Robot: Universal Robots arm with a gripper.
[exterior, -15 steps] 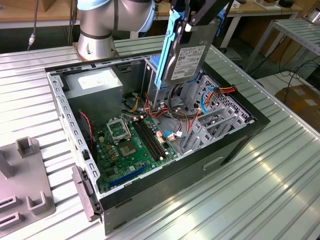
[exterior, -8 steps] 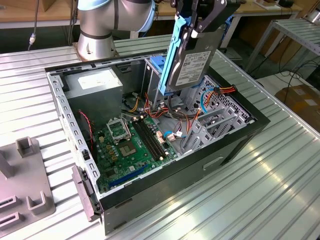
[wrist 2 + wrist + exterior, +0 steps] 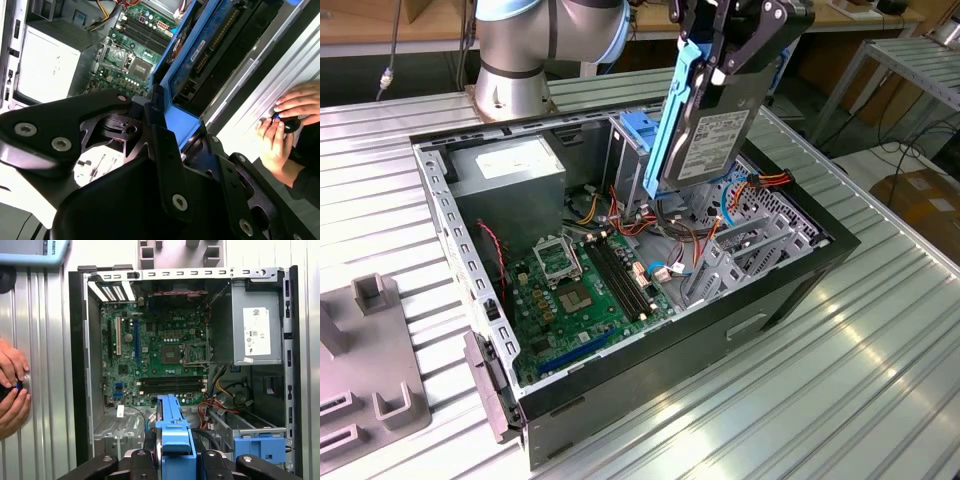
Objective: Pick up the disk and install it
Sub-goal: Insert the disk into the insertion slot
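Note:
The disk (image 3: 712, 132) hangs upright above the open computer case (image 3: 800, 275), its white label facing the exterior camera and its blue caddy rail (image 3: 672, 120) along the left edge. My gripper (image 3: 718, 55) is shut on its upper end. In the first wrist view the blue rail (image 3: 174, 432) sticks out between the black fingers (image 3: 137, 462), over the case's drive end. The second wrist view shows the disk's circuit-board side (image 3: 200, 52) held edge-on beyond the gripper (image 3: 167, 132).
Inside the case lie the green motherboard (image 3: 582, 290), the grey power supply (image 3: 510, 165), coloured cables (image 3: 760, 185) and a grey drive cage topped by a blue bracket (image 3: 259, 447). A person's hands (image 3: 11, 385) hold a small black device beside the case. A grey fixture (image 3: 370, 370) stands at the exterior view's left.

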